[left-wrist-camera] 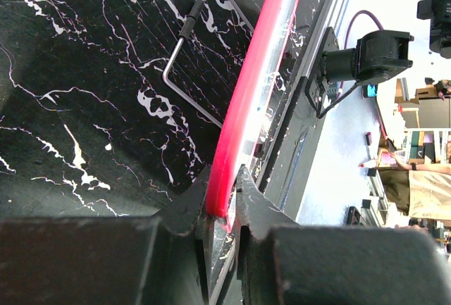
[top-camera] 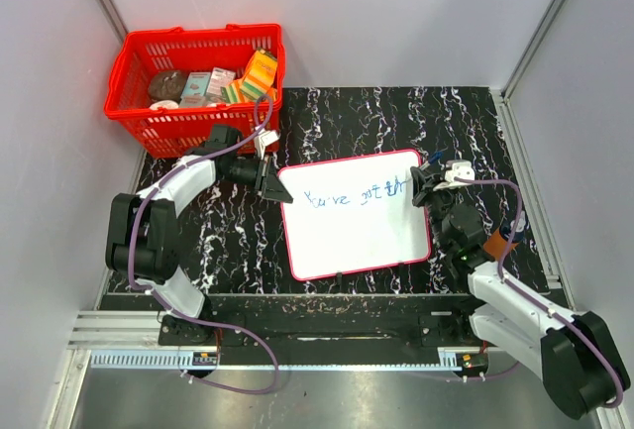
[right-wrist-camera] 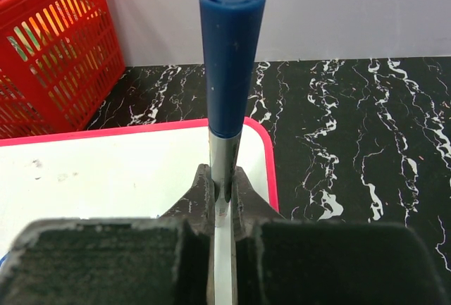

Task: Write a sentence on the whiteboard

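The whiteboard lies tilted on the black marble table, red-framed. A line of blue handwriting, the sentence, runs across its upper half, and the line's right end meets my right gripper. My left gripper is shut on the board's upper left corner. In the left wrist view the fingers pinch the red frame, with my left gripper closed round it. My right gripper is shut on a blue marker at the board's right edge. The marker's butt end points up from my right gripper, and its tip is hidden.
A red basket holding packets and jars stands at the back left, just behind the left arm, and shows again as the basket. A bent metal wire stand lies on the tabletop beside the board's edge. White walls enclose the table.
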